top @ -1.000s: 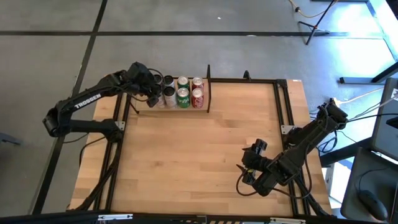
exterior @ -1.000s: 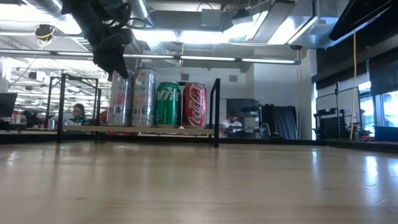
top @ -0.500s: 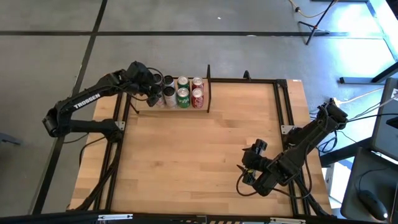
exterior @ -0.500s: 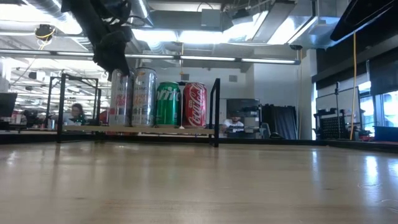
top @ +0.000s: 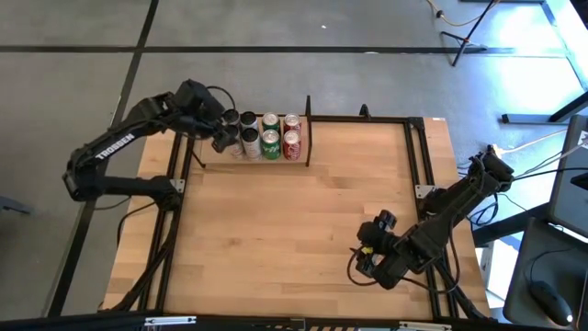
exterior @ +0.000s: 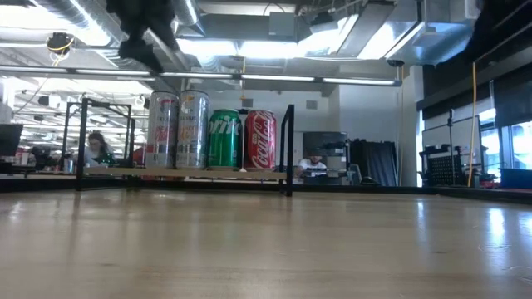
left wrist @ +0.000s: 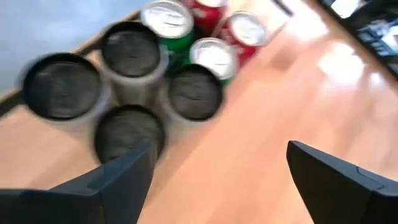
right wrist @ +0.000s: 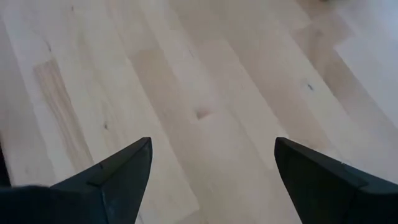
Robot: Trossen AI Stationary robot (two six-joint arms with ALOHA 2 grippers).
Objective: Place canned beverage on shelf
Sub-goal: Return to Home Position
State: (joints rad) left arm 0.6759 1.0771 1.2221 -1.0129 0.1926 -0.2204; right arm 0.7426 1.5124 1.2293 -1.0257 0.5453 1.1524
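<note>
Left gripper (exterior: 140, 46) seemingly cut off at the low view's top; left wrist view's cans (left wrist: 132, 53) blurred

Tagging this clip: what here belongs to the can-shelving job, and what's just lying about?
Job: low light-wood shelf with black rods; red cans, green cans, white cans on it; open left gripper above.
Lying about: black floor stand; people behind the wooden table; open right gripper, idle.
</note>
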